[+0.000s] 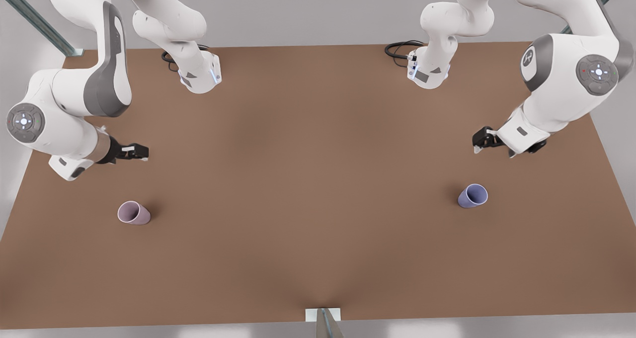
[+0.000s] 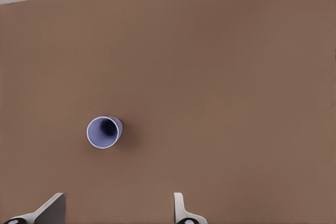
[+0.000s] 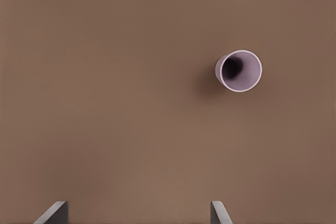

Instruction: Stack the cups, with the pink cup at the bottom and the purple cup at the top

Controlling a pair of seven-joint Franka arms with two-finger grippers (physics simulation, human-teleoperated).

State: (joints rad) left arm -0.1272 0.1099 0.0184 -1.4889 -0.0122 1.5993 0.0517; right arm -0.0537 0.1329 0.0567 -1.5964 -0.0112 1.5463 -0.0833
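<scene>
1. Left gripper [image 1: 478,146] hangs above the purple cup [image 1: 472,196], fingers [image 2: 179,209] spread, empty: set to pick it.
2. Right gripper [image 1: 141,152] near the pink cup [image 1: 133,212], spread, empty.
3. Cups upright, well apart on the table [image 1: 308,189]; nothing stacked.

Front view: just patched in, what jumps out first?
Two cups stand upright and far apart on the brown table: the pink cup at the front view's left, the purple cup at its right. The open right gripper hovers near the pink, the open left gripper near the purple.
</scene>
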